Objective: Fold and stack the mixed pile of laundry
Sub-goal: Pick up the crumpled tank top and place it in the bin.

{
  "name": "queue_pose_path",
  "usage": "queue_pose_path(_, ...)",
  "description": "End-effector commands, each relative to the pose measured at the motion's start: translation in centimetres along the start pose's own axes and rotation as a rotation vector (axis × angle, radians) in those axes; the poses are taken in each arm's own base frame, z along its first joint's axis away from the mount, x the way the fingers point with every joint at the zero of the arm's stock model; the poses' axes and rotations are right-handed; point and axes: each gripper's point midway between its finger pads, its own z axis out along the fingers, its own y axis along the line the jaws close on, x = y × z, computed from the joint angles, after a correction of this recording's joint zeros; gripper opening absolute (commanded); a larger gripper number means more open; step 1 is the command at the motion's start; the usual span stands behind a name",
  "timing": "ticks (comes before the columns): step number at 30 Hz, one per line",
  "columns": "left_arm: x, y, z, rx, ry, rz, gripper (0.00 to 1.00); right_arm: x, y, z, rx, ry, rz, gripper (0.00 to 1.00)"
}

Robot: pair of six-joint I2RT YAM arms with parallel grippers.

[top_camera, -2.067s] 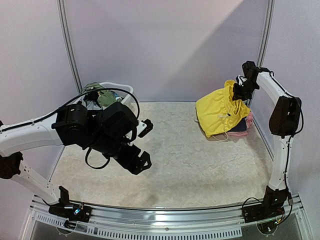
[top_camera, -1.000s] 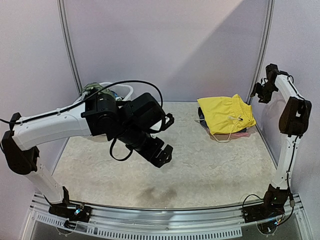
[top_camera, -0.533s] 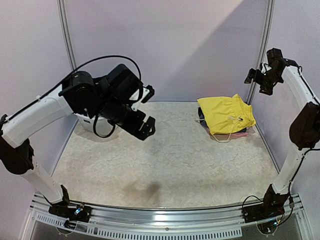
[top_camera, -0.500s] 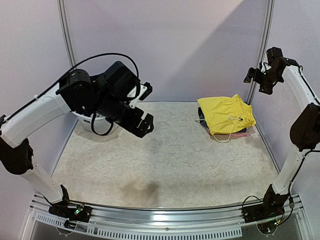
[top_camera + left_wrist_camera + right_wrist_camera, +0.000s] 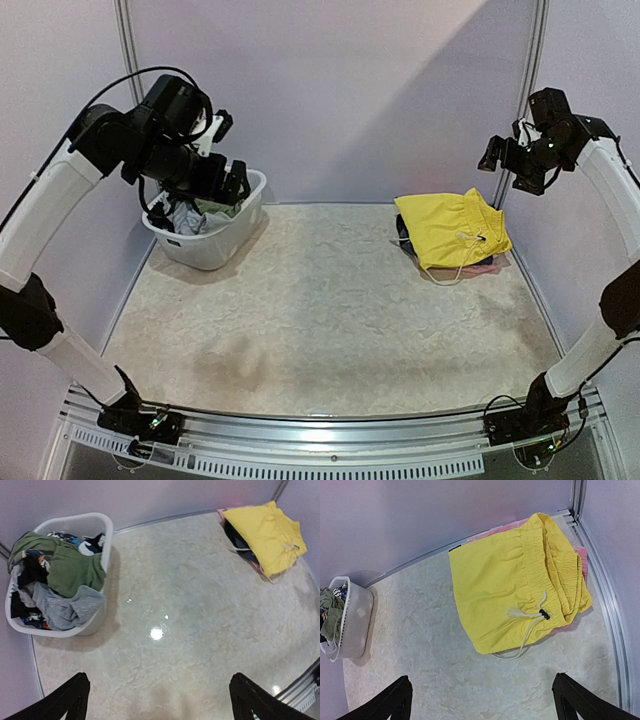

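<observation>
Tabletop [image 5: 330, 330] with a pale marbled finish fills the near half of my top view. Farther back on the right, the yellow garment [image 5: 505, 595] lies flat, folded nearly square, on a pink piece [image 5: 580, 557] and a dark piece [image 5: 234, 536]. Its gathered waistband runs near-to-far along the side facing the right wall, and the white drawstring [image 5: 530, 620] trails toward the near edge. In the far left corner I see the white tub [image 5: 107, 540] holding the laundry pile [image 5: 50, 580], with the olive-green T-shirt [image 5: 70, 570] uppermost and a grey piece [image 5: 70, 611] beside it, reaching the rim. The left gripper [image 5: 230, 150] hangs above the tub, jaws wide, gripping nothing. The right gripper [image 5: 508, 163] hangs high by the right wall above the yellow garment, jaws wide and empty.
</observation>
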Motion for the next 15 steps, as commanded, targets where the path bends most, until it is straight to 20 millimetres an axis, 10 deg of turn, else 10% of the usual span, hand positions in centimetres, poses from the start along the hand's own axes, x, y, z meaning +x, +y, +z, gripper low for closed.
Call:
queue_pose_path(1, -1.3, 4.4, 1.0, -0.083, 0.015, -0.114, 0.99, 2.1, -0.9, -1.2, 0.030, 0.020, 0.023, 0.99)
queue_pose_path(11, -2.8, 14.3, 5.0, -0.184, 0.019, -0.492, 0.81, 3.4, -0.2, -1.1, -0.034, 0.058, -0.018, 0.97)
queue_pose_path(15, -4.3, 15.1, 7.1, -0.189, 0.034, -0.457, 0.69, 4.5, 0.0, 0.3, -0.064, 0.096, -0.014, 0.96)
